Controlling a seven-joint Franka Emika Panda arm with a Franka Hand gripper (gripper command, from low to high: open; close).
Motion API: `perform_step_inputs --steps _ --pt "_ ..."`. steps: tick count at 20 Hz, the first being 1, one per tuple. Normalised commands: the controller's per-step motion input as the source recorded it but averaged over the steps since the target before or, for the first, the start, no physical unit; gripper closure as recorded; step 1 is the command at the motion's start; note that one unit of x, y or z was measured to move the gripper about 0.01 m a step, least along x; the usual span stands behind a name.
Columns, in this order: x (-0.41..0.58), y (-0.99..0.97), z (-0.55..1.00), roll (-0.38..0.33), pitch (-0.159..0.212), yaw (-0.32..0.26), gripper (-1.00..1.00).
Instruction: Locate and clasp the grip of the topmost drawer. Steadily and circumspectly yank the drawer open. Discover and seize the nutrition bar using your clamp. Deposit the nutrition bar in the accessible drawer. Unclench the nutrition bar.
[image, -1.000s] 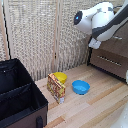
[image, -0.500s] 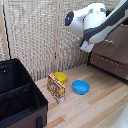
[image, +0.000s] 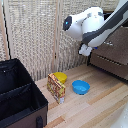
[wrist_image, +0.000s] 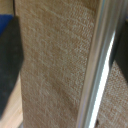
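Light wood floor (image: 100, 102) carries the nutrition bar (image: 56, 87), upright near the black case's (image: 20, 95) edge, with a yellow bowl (image: 61, 77) just behind and a blue bowl (image: 80, 87) beside. The clamp (image: 85, 50) hangs high beside the dresser (image: 112, 55); its opening cannot be judged. Wrist view: brown drawer front, silver strip (wrist_image: 97, 65), nothing held visibly.

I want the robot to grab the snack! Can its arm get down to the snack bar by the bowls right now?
Probably yes. The nutrition bar stands on the wooden floor beside the yellow bowl with nothing above it. The clamp hangs high up, so it has a long way down.
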Motion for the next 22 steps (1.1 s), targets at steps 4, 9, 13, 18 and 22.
perform_step_inputs --steps 4,9,13,18,22 --pt "0.224 -0.01 0.63 0.027 0.006 -0.012 -1.0" --pt "0.041 0.59 0.35 0.137 -0.061 -0.104 -1.0" --pt "-0.061 0.69 0.17 0.145 -0.11 -0.137 -1.0" --pt "-0.07 0.65 0.1 0.14 -0.116 -0.156 -1.0" --pt "-0.009 0.44 0.06 0.189 -0.102 -0.208 -1.0"
